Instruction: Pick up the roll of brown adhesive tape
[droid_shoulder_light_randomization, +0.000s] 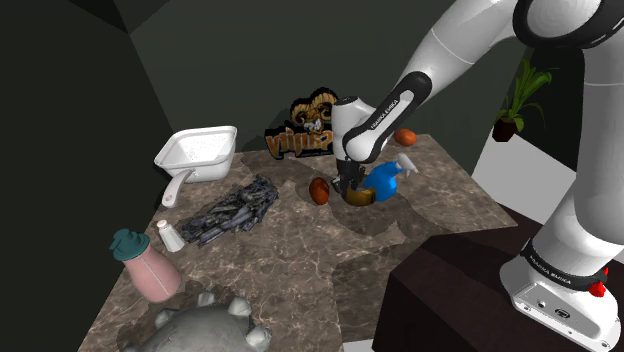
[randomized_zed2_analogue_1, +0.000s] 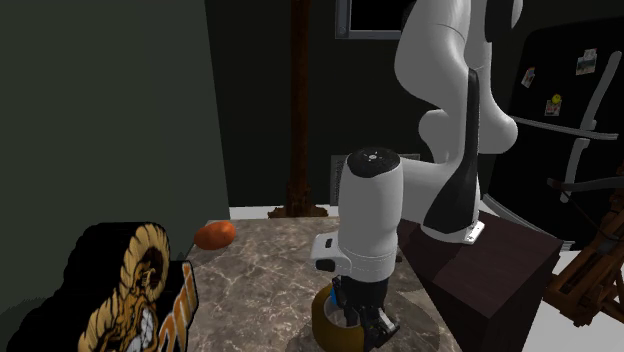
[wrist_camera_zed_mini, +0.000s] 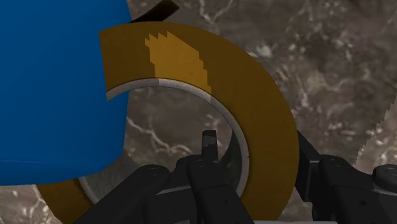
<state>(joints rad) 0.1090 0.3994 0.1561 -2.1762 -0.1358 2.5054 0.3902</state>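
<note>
Two fingers of your hand (wrist_camera_zed_mini: 254, 149) straddle the brown tape roll's (wrist_camera_zed_mini: 267, 127) wall, one inside the ring and one outside. The inner one isn't touching: narrow gap, nothing held. The roll lies flat on the marble worktop (droid_shoulder_light_randomization: 330, 270). A blue spray bottle (wrist_camera_zed_mini: 57, 83) crowds the roll right beside it. A brown ball (droid_shoulder_light_randomization: 319, 191) sits near, an orange ball (droid_shoulder_light_randomization: 405, 137) farther off.

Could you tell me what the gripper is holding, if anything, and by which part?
Cannot be told: the gripper sits astride the wall of the brown tape roll, but contact is unclear.
</note>
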